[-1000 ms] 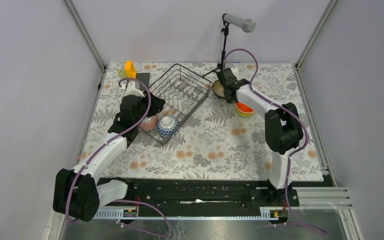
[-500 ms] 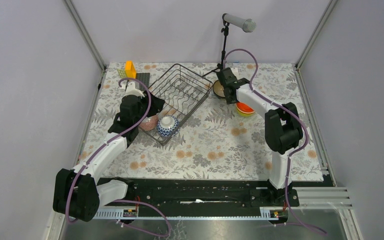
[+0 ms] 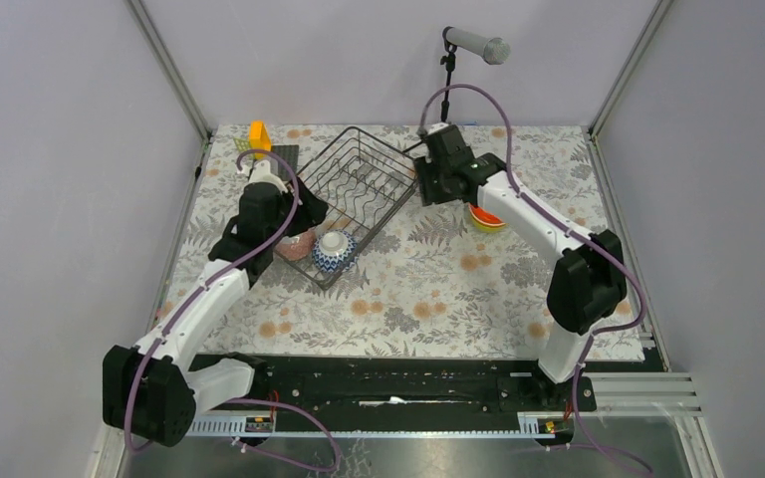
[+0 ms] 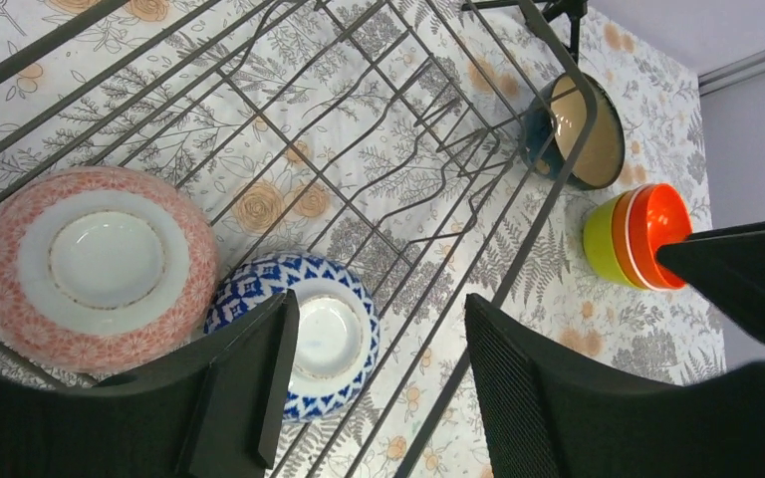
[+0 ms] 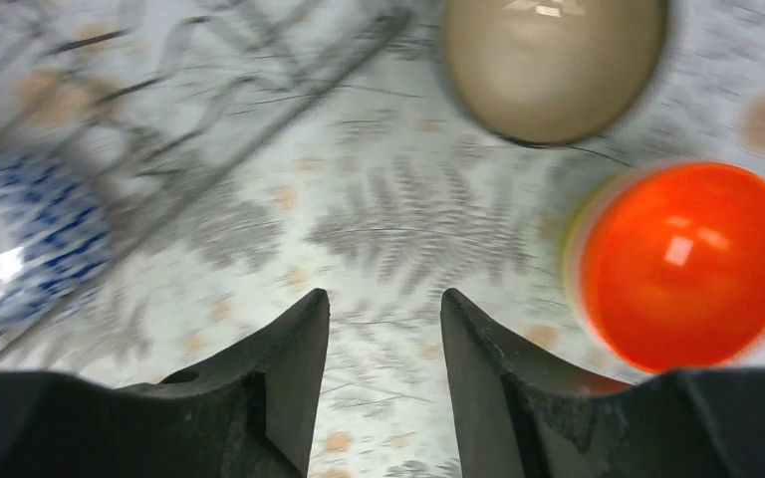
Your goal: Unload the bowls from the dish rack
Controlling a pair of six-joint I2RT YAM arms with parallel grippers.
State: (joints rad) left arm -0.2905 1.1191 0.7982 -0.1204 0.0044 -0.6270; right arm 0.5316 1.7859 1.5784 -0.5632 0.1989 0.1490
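Starting at the left gripper (image 4: 379, 304): hanging over one end of the rack (image 3: 359, 174), fingers spread apart, pinching nothing. Lying just to the left of its left finger, inside the rack and bottom up: the pink bowl (image 4: 100, 264). Lying right under the gap between its fingers, also bottom up in the rack, just beside the pink one: the blue bowl (image 4: 321, 334).

Looking farther ahead of that gripper, past the rack's rim: the teal bowl (image 4: 583, 134), tan inside, standing on the table (image 3: 438, 289). Sitting near it: the orange bowl (image 4: 647, 234), tucked inside the green bowl (image 4: 601, 239).

Moving on to the right gripper (image 5: 383, 299): hanging over the table, outside the rack, fingers spread apart too, pinching nothing. Sitting ahead of it and a little to the right in its own view: the teal bowl. Sitting off to its right: the orange bowl in the green one. Showing off to its left, blurry, inside the rack: the blue bowl.
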